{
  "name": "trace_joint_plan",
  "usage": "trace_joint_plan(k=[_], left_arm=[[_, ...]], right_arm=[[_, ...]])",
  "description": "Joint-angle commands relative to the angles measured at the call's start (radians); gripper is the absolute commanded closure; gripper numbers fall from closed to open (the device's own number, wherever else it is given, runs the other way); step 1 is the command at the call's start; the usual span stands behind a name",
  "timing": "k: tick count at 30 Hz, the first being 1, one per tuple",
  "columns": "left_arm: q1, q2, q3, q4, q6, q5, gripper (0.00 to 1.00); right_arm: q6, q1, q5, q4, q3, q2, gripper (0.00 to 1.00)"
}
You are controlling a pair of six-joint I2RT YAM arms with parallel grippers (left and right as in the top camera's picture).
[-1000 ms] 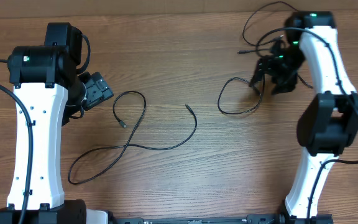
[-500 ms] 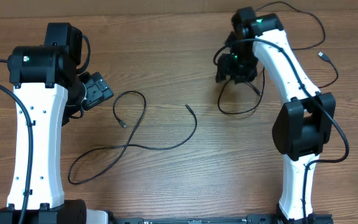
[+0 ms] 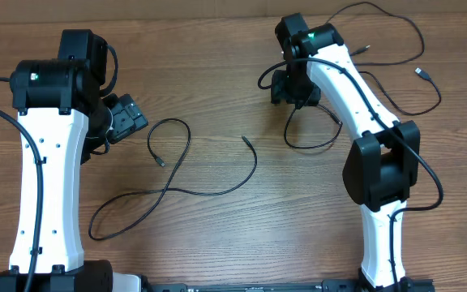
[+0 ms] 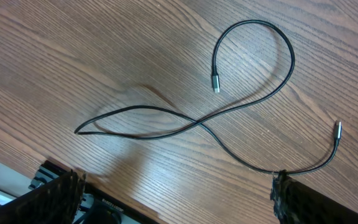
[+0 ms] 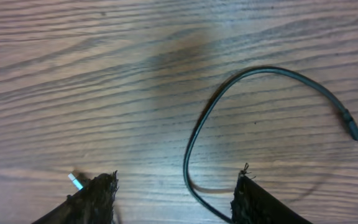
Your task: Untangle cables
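Observation:
A long black cable (image 3: 169,190) lies in a figure-eight in the middle of the table, crossing itself (image 4: 197,122), with one silvery plug (image 4: 215,83) inside its upper loop. My left gripper (image 3: 126,120) hovers beside it, wide open and empty (image 4: 179,208). My right gripper (image 3: 292,85) is at the back centre over a second cable's loop (image 3: 289,136). In the right wrist view that cable (image 5: 272,69) runs between the parted fingers (image 5: 176,202) without being pinched. A silvery plug (image 5: 74,180) shows beside the left finger.
More black cable (image 3: 420,36) curls along the back right, with a plug end (image 3: 422,73) near the right edge. The table's front edge (image 4: 17,165) is well away from my left gripper.
My right arm has swung left from the back right to the back centre, and its jaws have narrowed a little. The left arm and the long cable have not moved.

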Motion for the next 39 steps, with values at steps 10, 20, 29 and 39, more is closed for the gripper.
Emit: trace_joint_plan(k=[10,20,29,39], left_arm=[[0.0,0.002,-0.005,0.001,0.005,0.002,0.0],[0.0,0.002,-0.005,0.001,0.005,0.001,0.01],[0.0,0.002,-0.005,0.001,0.005,0.001,0.0],[0.0,0.002,-0.005,0.001,0.005,0.002,0.0]], right_arm=[[0.141,0.001,0.024,0.044,-0.05,0.103,0.48],[0.151,0.001,0.024,0.171,-0.222,0.103,0.65],[0.151,-0.03,0.101,0.24,-0.23,0.103,0.96],[0.151,-0.175,0.151,0.323,-0.23,0.103,0.96]])
